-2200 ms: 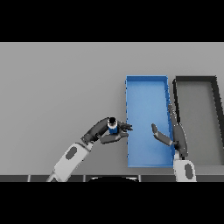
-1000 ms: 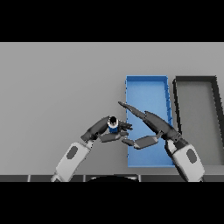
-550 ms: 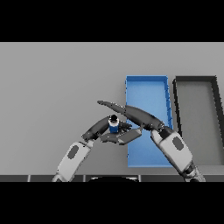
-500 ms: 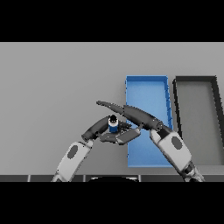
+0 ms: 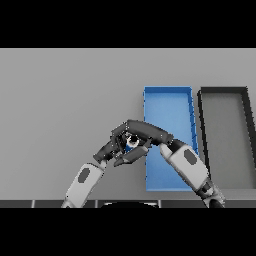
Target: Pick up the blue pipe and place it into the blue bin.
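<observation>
**Both hands on the blue pipe, left of the bin**

Just below frame centre, above the grey bench (image 5: pixel 60 100): blue pipe (image 5: pixel 131 141) wedged between left hand (image 5: pixel 116 148) and right hand (image 5: pixel 134 131), fingers of both curled round it. Beside the blue bin (image 5: pixel 168 100), outside its left wall. Farther right, a dark bin (image 5: pixel 226 135).

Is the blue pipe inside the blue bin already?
No, the blue pipe sits between both hands, left of the blue bin, over the grey table.
</observation>
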